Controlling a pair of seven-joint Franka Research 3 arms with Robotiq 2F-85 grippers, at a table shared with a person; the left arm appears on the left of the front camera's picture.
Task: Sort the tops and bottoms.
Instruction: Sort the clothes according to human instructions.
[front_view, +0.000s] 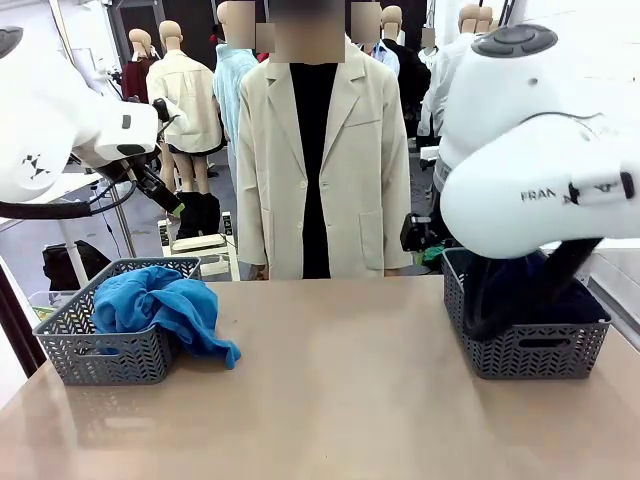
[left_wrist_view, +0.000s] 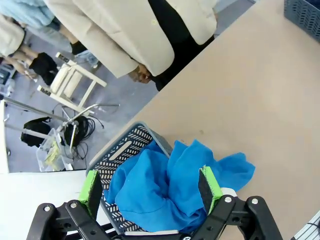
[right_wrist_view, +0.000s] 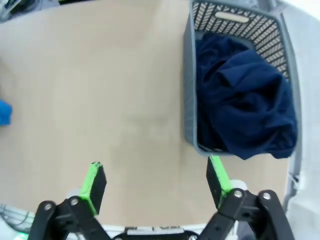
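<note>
navy bottoms (front_view: 570, 300) half hidden behind right arm (front_view: 540, 170) in basket (front_view: 530, 350).

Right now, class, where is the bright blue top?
In the front view the blue top lies in the grey basket at the table's left end, spilling over its right rim onto the tabletop.

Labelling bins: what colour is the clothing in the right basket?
Dark navy, clearest in the right wrist view.

A: What is on the tan table (front_view: 330, 390)?
B: Two grey baskets. Below the left gripper (left_wrist_view: 151, 189), the left basket (front_view: 105, 352) holds a blue top (front_view: 155, 305), spilling onto the tabletop. Beside the right gripper (right_wrist_view: 156, 181), the right basket (right_wrist_view: 192, 90) holds navy bottoms (right_wrist_view: 245, 107).
</note>
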